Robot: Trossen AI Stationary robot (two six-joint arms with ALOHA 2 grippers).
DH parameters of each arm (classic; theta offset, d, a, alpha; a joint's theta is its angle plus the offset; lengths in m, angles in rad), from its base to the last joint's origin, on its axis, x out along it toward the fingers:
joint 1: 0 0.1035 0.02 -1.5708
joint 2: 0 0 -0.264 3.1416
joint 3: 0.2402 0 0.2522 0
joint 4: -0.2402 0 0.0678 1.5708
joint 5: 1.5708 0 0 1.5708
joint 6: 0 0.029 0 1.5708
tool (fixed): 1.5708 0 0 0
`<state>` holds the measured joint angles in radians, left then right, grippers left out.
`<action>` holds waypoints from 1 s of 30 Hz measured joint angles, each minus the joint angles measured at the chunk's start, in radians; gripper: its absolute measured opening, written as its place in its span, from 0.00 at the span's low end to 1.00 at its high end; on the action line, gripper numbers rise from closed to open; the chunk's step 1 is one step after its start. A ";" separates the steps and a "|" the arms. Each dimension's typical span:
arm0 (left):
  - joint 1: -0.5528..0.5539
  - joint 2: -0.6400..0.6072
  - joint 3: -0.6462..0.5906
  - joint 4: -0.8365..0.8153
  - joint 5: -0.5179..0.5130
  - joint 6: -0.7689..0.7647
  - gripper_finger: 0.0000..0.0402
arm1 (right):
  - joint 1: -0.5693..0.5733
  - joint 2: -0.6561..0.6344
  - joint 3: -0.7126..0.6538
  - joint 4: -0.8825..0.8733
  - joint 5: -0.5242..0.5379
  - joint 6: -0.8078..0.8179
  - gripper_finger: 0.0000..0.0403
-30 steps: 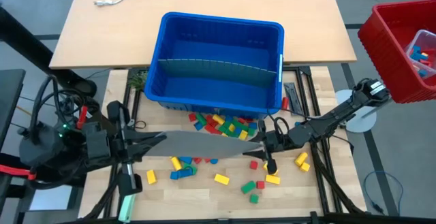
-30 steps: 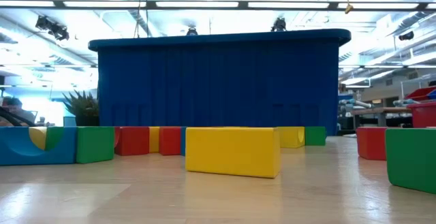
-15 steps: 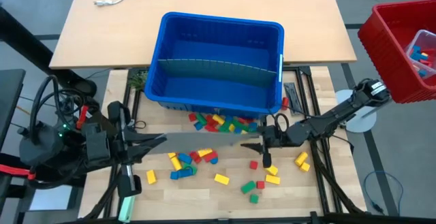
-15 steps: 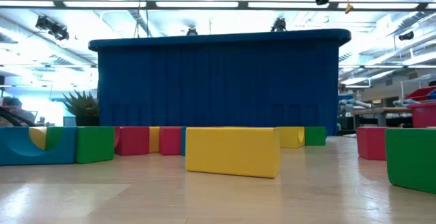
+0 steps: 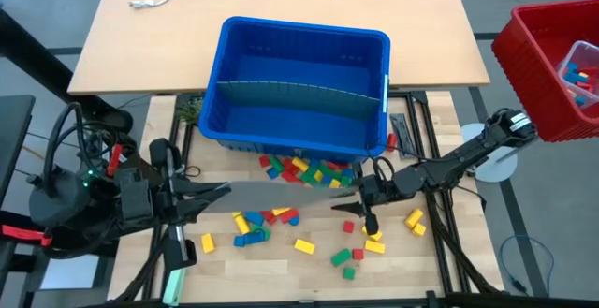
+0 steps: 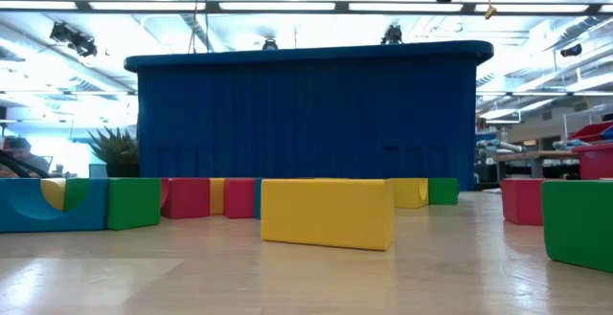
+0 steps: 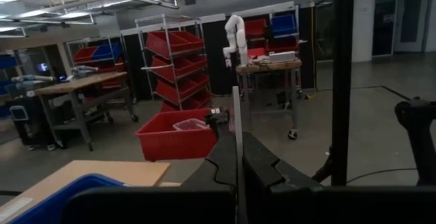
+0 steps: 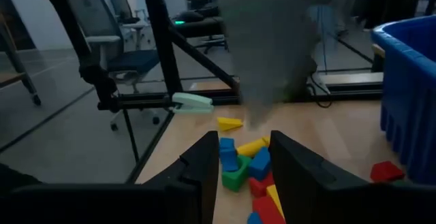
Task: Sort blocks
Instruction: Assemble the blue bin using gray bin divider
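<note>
Across the wooden table (image 5: pixel 440 252) blocks (image 5: pixel 309 171) scatter before the blue bin (image 5: pixel 299 88); left gripper (image 5: pixel 223 192) closed on a grey panel (image 5: pixel 281 194), right gripper (image 5: pixel 360 210) parted.

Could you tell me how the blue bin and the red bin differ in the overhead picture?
The blue bin sits whole in view near the middle; the red bin stands off to the right, cut by the picture's edge. The blue bin has a grey divider and shows nothing inside; the red bin holds a clear tub. Both are open-topped bins.
</note>
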<state>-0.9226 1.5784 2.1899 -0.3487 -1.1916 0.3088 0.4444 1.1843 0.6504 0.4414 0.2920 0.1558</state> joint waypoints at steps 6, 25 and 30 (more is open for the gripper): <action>0.000 0.000 0.000 0.004 0.002 0.002 0.02 | -0.001 0.000 0.000 -0.001 0.005 -0.008 0.30; 0.000 0.000 0.000 0.008 0.012 0.002 0.02 | -0.011 0.000 0.000 0.001 0.019 -0.029 0.29; 0.000 0.000 0.000 0.007 0.011 0.003 0.02 | -0.011 0.000 0.000 -0.002 0.019 -0.029 0.29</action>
<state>-0.9222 1.5780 2.1899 -0.3419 -1.1809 0.3117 0.4335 1.1847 0.6502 0.4397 0.3111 0.1268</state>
